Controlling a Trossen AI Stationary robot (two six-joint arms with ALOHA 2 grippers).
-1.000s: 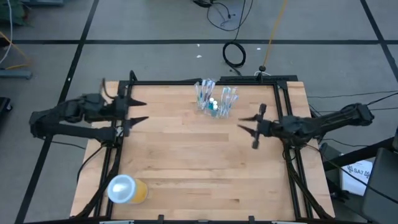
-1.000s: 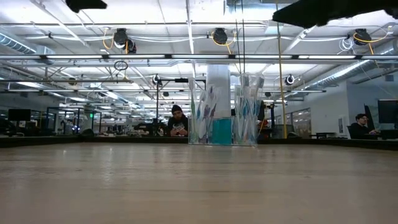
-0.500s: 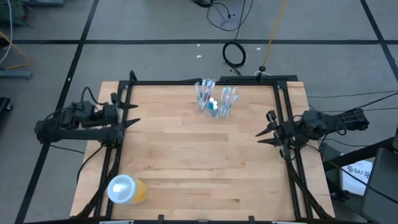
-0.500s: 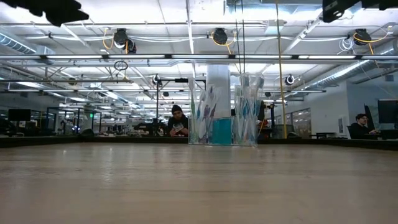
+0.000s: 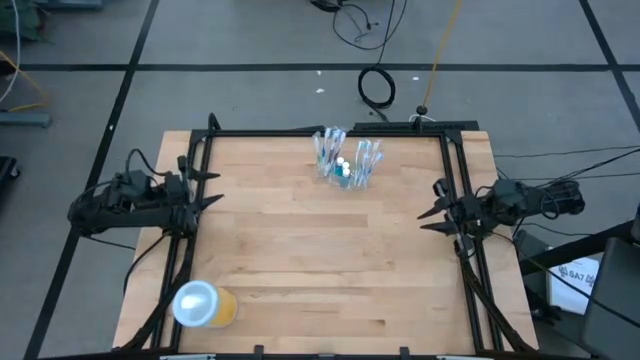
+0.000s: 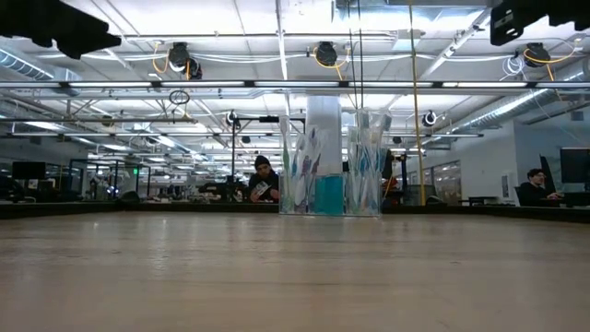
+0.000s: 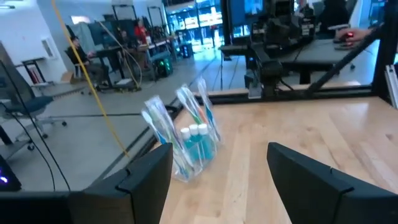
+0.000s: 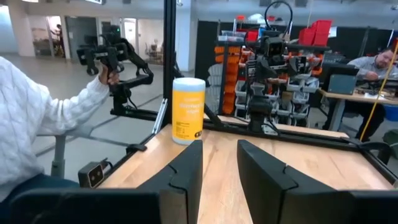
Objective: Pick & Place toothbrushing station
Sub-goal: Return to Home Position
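Note:
The toothbrushing station point(image 5: 347, 160) stands upright on its base at the far middle of the wooden table. It is clear plastic holding slim blue, white and green toothbrushes, with teal white-capped tubes point(image 7: 196, 142) between them. It also shows in the low view point(image 6: 332, 166). My left gripper point(image 5: 215, 187) hovers open at the table's left edge, its fingers level and pointing across the table, the station point(image 7: 186, 140) ahead of them. My right gripper point(image 5: 428, 220) hovers at the right edge, open by a narrow gap point(image 8: 219, 149) with nothing in it.
An orange-yellow cup with a white lid point(image 5: 205, 305) stands at the near left corner and shows in the right wrist view too point(image 8: 188, 111). A black frame point(image 5: 330, 132) runs round the table. A person's white sleeve point(image 8: 37, 118) shows beyond the near side.
Both arms have drawn back from over the table. My left gripper has gone toward the left edge and sunk. My right gripper has gone toward the right edge and rolled, so its fingers now lie level, side by side. The station has kept still.

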